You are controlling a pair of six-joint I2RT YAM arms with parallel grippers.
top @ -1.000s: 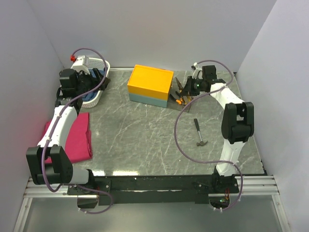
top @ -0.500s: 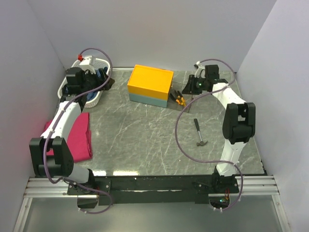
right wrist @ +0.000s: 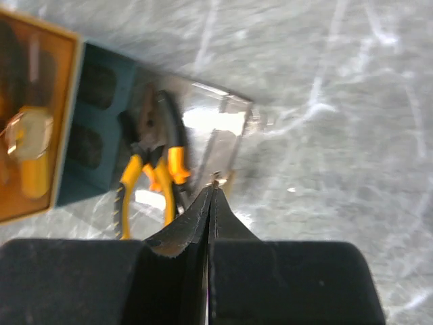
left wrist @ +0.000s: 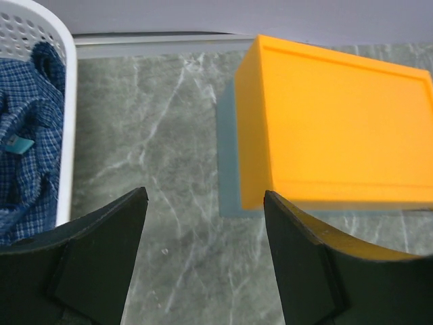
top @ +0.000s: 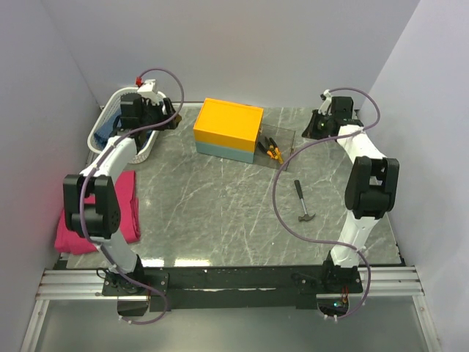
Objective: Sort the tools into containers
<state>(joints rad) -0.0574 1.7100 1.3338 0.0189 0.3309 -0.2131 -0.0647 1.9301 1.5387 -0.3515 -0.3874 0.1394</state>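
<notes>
Apparently between picks, the right claw (right wrist: 212, 188), closed on nothing, hangs near the pliers (right wrist: 160, 162) by the box (left wrist: 338, 128); the left claw (left wrist: 204, 203) gapes empty near the worktop's (top: 220, 205) far-left corner.

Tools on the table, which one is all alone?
The black-handled hammer. It lies apart from everything else, while the orange-handled pliers sit right beside the yellow-orange box.

We find the box (top: 229, 130) near the middle of the worktop's (top: 220, 205) far edge, the basket (left wrist: 66, 122) in the far left corner with a crumpled cloth (left wrist: 27, 156) in it. The pliers (top: 272, 150) lie just beside the box's right end. The hammer (top: 303, 201) lies nearer the right edge, and a folded cloth (top: 110, 213) lies by the left edge, in front of the basket.
</notes>
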